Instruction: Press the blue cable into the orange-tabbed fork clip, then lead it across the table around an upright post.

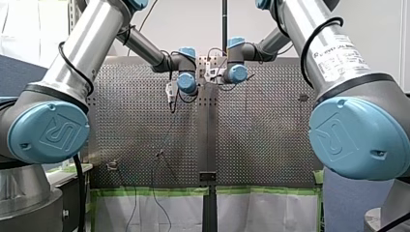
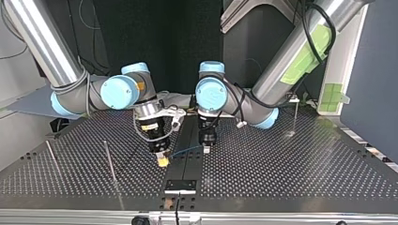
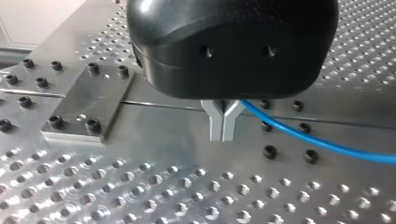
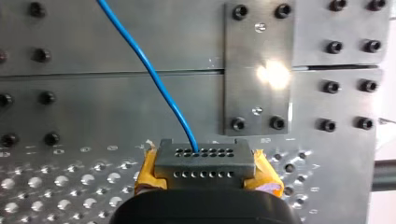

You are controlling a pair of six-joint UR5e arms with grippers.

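The blue cable point(image 4: 154, 79) runs over the table's middle plates between my two grippers. One end enters a hole in a small grey block point(image 4: 201, 161) with two rows of holes. My right gripper point(image 4: 205, 179) is shut on that block with its yellow pads point(image 4: 145, 175). My left gripper point(image 3: 225, 127) has its metal fingers pressed together, and the blue cable point(image 3: 317, 142) comes out from between them near their base and trails off sideways. In the top view my right gripper point(image 2: 162, 161) and my left gripper point(image 2: 206, 149) stand close together just above the table, joined by the blue cable point(image 2: 187, 151).
Thin upright posts point(image 2: 110, 162) point(image 2: 52, 159) stand at the top view's left, and another post point(image 2: 295, 117) at its right. A bolted plate point(image 3: 86, 105) lies beside my left gripper. A small clip point(image 1: 112, 165) sits low in the front view's left.
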